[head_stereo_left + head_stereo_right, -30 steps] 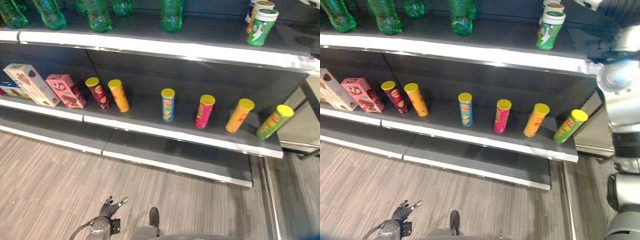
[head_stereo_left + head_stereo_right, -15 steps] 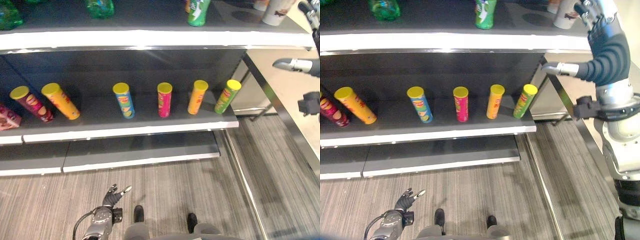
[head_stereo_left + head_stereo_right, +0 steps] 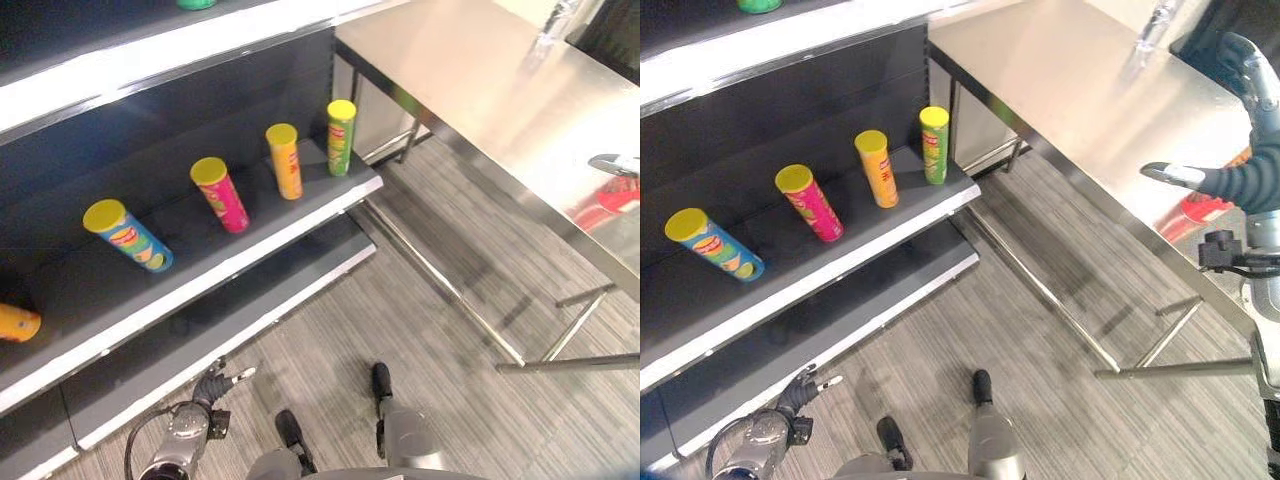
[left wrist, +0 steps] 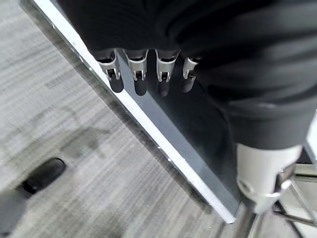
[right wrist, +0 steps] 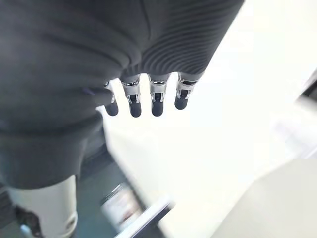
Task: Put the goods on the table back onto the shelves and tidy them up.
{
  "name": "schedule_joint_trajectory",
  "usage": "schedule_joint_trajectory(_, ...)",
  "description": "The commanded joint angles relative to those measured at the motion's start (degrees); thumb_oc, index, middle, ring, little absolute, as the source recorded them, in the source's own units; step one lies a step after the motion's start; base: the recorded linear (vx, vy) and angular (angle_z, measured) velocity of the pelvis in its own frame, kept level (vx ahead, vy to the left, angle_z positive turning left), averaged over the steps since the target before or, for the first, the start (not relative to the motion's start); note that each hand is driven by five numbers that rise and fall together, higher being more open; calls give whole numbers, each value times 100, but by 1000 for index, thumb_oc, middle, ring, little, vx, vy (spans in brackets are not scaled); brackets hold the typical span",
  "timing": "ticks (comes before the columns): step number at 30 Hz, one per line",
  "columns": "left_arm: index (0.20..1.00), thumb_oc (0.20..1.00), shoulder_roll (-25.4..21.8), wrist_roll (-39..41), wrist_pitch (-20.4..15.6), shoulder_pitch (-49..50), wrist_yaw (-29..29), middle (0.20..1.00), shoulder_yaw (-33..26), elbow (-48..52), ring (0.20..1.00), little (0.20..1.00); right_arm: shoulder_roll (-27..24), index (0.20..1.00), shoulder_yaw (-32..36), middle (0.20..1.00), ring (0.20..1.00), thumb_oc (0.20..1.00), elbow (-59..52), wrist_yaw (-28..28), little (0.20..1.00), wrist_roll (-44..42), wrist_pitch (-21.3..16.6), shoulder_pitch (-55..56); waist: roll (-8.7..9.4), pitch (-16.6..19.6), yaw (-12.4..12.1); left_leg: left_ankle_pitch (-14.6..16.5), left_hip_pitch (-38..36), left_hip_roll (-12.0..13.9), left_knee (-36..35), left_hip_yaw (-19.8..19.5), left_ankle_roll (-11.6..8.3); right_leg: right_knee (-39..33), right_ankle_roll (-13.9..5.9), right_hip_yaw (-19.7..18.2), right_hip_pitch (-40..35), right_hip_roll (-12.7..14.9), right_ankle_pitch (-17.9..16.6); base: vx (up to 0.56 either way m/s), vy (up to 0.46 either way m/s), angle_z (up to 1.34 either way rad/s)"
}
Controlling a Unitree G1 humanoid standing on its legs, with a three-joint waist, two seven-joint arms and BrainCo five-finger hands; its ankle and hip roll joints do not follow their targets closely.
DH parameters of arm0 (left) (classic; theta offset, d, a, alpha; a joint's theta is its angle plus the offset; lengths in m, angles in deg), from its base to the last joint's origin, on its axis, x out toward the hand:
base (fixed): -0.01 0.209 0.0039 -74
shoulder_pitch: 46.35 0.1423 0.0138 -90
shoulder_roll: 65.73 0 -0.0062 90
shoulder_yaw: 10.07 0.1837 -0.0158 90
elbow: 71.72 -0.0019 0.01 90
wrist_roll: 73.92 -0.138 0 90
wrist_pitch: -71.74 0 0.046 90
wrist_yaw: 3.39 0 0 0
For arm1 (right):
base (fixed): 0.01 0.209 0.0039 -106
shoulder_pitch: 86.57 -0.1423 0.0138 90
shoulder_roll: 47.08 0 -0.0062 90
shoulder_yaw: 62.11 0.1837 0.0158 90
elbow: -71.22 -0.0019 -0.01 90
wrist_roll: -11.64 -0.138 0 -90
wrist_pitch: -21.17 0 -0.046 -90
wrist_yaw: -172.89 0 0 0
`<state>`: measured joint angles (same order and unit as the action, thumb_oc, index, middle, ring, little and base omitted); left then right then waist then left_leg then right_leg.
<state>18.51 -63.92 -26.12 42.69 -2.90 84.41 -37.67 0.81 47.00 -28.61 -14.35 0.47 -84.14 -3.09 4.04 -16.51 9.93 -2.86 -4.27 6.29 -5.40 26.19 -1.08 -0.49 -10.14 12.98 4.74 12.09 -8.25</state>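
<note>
Four lidded cans, blue (image 3: 128, 236), pink (image 3: 221, 195), orange (image 3: 284, 161) and green (image 3: 340, 137), stand upright near the shelf (image 3: 200, 275) front edge, beside the steel tabletop (image 3: 480, 90) across open floor (image 3: 440, 340); left hand (image 3: 213, 385) and right hand (image 3: 1225, 180) hang empty, fingers (image 4: 137, 74) loosely straight.

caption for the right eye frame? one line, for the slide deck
Four yellow-lidded chip cans on the dark shelf beside the steel table; right hand raised over the table, open and empty.

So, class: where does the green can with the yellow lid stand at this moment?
In the left eye view the green can stands upright at the shelf's end nearest the steel table, beside the orange can.
</note>
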Motion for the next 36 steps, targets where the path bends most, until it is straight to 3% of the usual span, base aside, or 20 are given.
schedule_joint_trajectory(1,1000,1000,-179,62,-106,-242,53,1000,11,265,1000,1000,-431,1000,-149,1000,1000,1000,291,-450,1000,107,-60,-988,81,490,-448,656,-157,147,84,-534,-306,287,-474,31,-102,862,-181,-106,-173,-79)
schedule_joint_trajectory(3,1000,1000,-162,-16,-73,400,-56,1000,-106,519,1000,1000,-580,1000,-40,1000,1000,1000,488,-512,1000,275,62,-831,215,567,-761,563,-24,295,148,-318,-403,53,-486,601,-311,1093,-598,-97,-306,-80)
schedule_joint_trajectory(6,1000,1000,-93,-41,-25,303,-80,1000,-156,208,1000,1000,-552,1000,-66,1000,1000,1000,576,-537,1000,228,120,-875,332,684,-869,619,-104,444,181,-172,-548,-226,-486,854,-398,989,-666,40,-295,-72)
schedule_joint_trajectory(9,1000,1000,-144,-60,8,224,-113,1000,-159,143,1000,1000,-622,1000,-126,1000,1000,1000,703,-566,1000,226,151,-920,394,720,-952,629,-149,581,306,-89,-691,-383,-486,1054,-548,852,-309,32,-221,-63)
schedule_joint_trajectory(11,1000,1000,-239,-86,-32,448,-100,1000,-150,441,1000,1000,-822,1000,101,1000,1000,1000,727,-562,1000,134,87,-722,402,676,-976,471,-81,951,630,-87,-866,-358,-479,1223,-650,642,84,69,-344,-57)
schedule_joint_trajectory(12,1000,1000,-234,-81,-43,447,-102,1000,-149,432,1000,1000,-834,1000,82,1000,1000,1000,748,-562,1000,128,75,-740,387,670,-965,479,-77,970,648,-100,-874,-358,-476,1236,-664,628,91,42,-314,-21)
schedule_joint_trajectory(16,1000,1000,-98,-82,1,354,-107,1000,-7,339,1000,1000,-1071,1000,-60,1000,1000,1000,830,-556,1000,-179,-4,-1021,179,643,-832,255,-52,1670,1448,-254,-1184,-396,-115,1190,-942,-3,774,96,-266,18)
schedule_joint_trajectory(17,1000,1000,-82,-148,-18,295,-78,1000,8,363,1000,1000,-1056,1000,-136,1000,1000,1000,787,-536,1000,-201,3,-1026,166,631,-824,107,-37,1769,1678,-325,-1188,-403,4,1144,-1004,-129,885,103,-290,7)
schedule_joint_trajectory(18,1000,1000,-95,-96,-39,204,29,1000,8,378,1000,1000,-1059,1000,-208,1000,1000,1000,753,-462,1000,-308,-20,-1061,157,548,-793,-332,73,1964,2074,-442,-1191,-399,196,1170,-1047,-327,956,15,-194,-3)
schedule_joint_trajectory(19,1000,1000,-94,-96,-40,204,29,1000,7,377,1000,1000,-1060,1000,-211,1000,1000,1000,755,-461,1000,-308,-20,-1064,152,547,-787,-330,80,1970,2081,-450,-1193,-399,198,1176,-1048,-333,957,17,-290,-21)
schedule_joint_trajectory(20,1000,1000,-107,169,94,501,-100,1000,-158,957,1000,1000,-1173,1000,-74,1000,1000,1000,782,-451,1000,-490,10,-956,187,431,-888,-550,308,2016,2673,-902,-1045,-428,368,1080,-1178,-494,1102,63,-266,-27)
schedule_joint_trajectory(22,1000,1000,-106,218,-60,582,-98,1000,-32,896,1000,1000,-1124,1000,-231,1000,1000,1000,992,-431,1000,-562,-47,-1064,229,361,-921,-529,498,1921,2931,-1131,-981,-437,423,1058,-1230,-538,1156,44,-229,-23)
schedule_joint_trajectory(23,1000,1000,-32,200,-20,605,-133,1000,63,978,1000,1000,-1174,1000,-450,1000,1000,1000,1056,-402,1000,-607,82,-1334,331,273,-1056,-249,915,1438,3066,-1478,-843,-451,450,920,-1241,-526,1199,49,-151,-29)
schedule_joint_trajectory(25,1000,1000,91,141,21,529,-133,1000,167,882,1000,1000,-1115,1000,-464,1000,1000,1000,1047,-384,1000,-601,82,-1297,384,226,-1174,305,1293,884,2774,-1595,-693,-451,408,813,-1298,-539,1244,113,-121,-43)
schedule_joint_trajectory(26,1000,1000,89,137,21,509,-146,1000,180,872,1000,1000,-1124,1000,-470,1000,1000,1000,1061,-382,1000,-593,80,-1311,389,242,-1190,355,1290,771,2623,-1542,-646,-451,381,775,-1286,-514,1233,135,11,-41)
schedule_joint_trajectory(28,1000,1000,92,83,17,505,-203,1000,260,850,1000,1000,-1155,1000,-400,1000,1000,1000,1148,-433,1000,-633,7,-1298,293,283,-1264,117,1542,467,1956,-1420,-602,-451,337,734,-1335,-584,1269,115,48,-30)
schedule_joint_trajectory(29,1000,1000,91,84,17,506,-203,1000,262,850,1000,1000,-1155,1000,-396,1000,1000,1000,1148,-432,1000,-634,6,-1293,300,291,-1266,104,1538,458,1934,-1414,-601,-451,335,733,-1328,-576,1269,135,66,-28)
schedule_joint_trajectory(30,1000,1000,42,67,16,519,-259,1000,293,894,1000,1000,-1267,1000,-419,1000,1000,1000,1352,-553,1000,-638,-33,-1406,172,295,-1385,-226,1731,283,1318,-1325,-660,-451,301,657,-1395,-699,1345,151,92,-42)
schedule_joint_trajectory(33,1000,1000,40,177,32,479,-221,1000,251,761,1000,1000,-1157,1000,-684,1000,1000,1000,1492,-569,1000,-534,6,-1651,57,472,-1329,-259,1245,19,567,-1592,-551,-451,181,566,-1581,-714,1423,255,173,-86)
schedule_joint_trajectory(36,1000,1000,20,281,30,416,-203,1000,195,758,1000,1000,-1086,1000,-762,1000,1000,1000,1588,-543,1000,-421,63,-1664,99,590,-1275,-172,906,-115,314,-1387,-393,91,71,493,-1473,-463,1526,215,211,-16)
